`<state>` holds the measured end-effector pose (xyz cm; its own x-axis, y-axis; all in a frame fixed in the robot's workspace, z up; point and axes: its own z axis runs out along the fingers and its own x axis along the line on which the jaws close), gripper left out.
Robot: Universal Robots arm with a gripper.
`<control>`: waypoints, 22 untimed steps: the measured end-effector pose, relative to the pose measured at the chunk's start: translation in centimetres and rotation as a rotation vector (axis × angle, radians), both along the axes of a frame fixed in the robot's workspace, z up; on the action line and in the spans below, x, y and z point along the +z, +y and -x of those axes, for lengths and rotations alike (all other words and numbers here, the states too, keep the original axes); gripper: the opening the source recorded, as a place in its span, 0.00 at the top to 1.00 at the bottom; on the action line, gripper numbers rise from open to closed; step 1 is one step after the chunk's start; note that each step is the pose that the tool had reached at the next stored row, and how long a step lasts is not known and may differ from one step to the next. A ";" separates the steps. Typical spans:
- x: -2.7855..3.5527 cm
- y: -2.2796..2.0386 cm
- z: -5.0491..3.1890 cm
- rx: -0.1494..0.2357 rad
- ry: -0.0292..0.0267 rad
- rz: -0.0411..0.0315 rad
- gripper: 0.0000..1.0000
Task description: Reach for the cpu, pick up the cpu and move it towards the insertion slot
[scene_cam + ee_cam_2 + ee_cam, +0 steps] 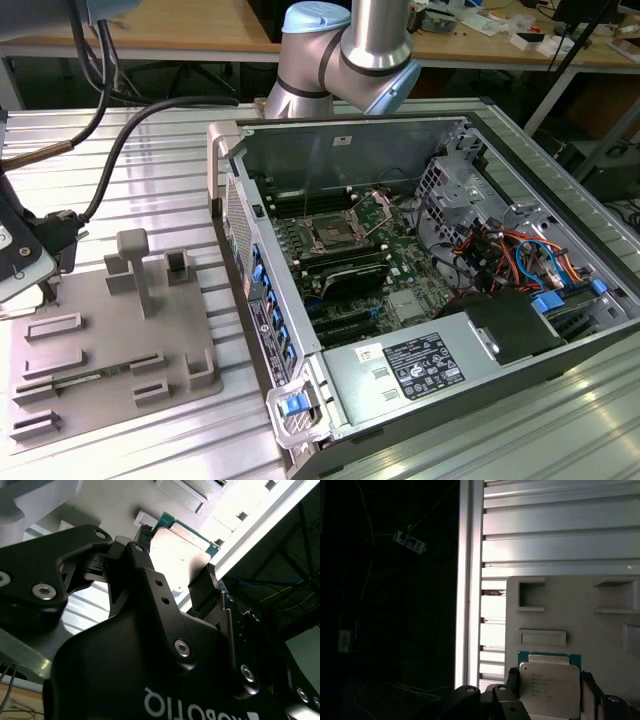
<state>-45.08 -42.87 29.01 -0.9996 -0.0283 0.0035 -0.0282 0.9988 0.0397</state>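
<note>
The cpu (550, 687), a flat square chip with a silvery top on a green board, sits between my gripper's (550, 686) two black fingers over the gray fixture plate (570, 615). In the second wrist view the cpu (180, 550) shows from the other side, and the gripper (177, 555) presses a finger against each of two opposite edges. The chip is lifted off the plate. The insertion slot (330, 235), a silver-framed socket with a dark centre, lies inside the open computer case, far toward the exterior view's right of the arm's wrist end (25, 255).
The open computer case (330, 150) has tall metal walls, cables and a drive cage around the board. The gray fixture plate (100, 340) carries upright posts and recesses. The slatted aluminium table's edge (467, 580) runs close beside the plate. The arm's base (340, 60) stands behind the case.
</note>
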 end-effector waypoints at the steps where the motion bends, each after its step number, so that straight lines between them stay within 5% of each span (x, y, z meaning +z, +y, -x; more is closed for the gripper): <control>1: 0.05 0.00 0.00 0.000 0.0000 0.0000 0.45; 22: 0.56 -0.01 0.00 0.000 0.0000 -0.0019 0.45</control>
<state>-45.08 -42.88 29.57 -0.9996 -0.0283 0.0034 -0.0282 0.9987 0.0416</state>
